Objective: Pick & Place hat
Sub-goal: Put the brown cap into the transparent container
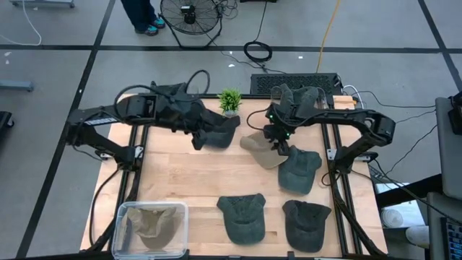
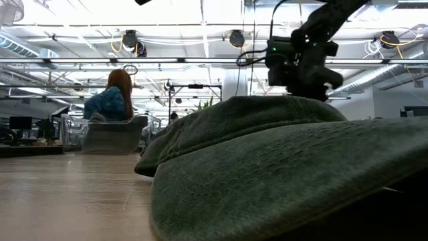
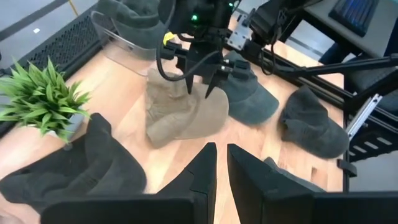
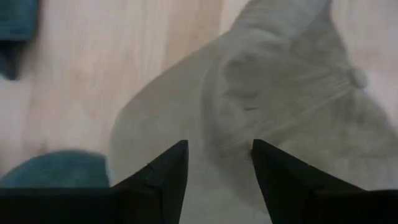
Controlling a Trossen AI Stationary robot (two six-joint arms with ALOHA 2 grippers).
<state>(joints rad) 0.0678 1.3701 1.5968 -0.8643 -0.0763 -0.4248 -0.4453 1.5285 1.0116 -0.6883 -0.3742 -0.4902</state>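
Soft hats on a wooden table, with the right gripper [image 1: 278, 146] over the tan hat [image 1: 261, 149].

The tan hat is floppy cloth, a bit crumpled, and lies flat near the middle of the smooth wooden table [image 1: 188, 177]. Its brim points toward the near left, its round top toward the far right. The right gripper is just above it, fingers spread apart, holding nothing. The left gripper [image 3: 216, 163] hangs by a dark hat [image 1: 216, 131], fingers nearly together and empty. Other dark green hats [image 1: 299, 172] lie close by. A clear plastic bin [image 1: 151, 227] sits in the near left corner, with bare wood between.
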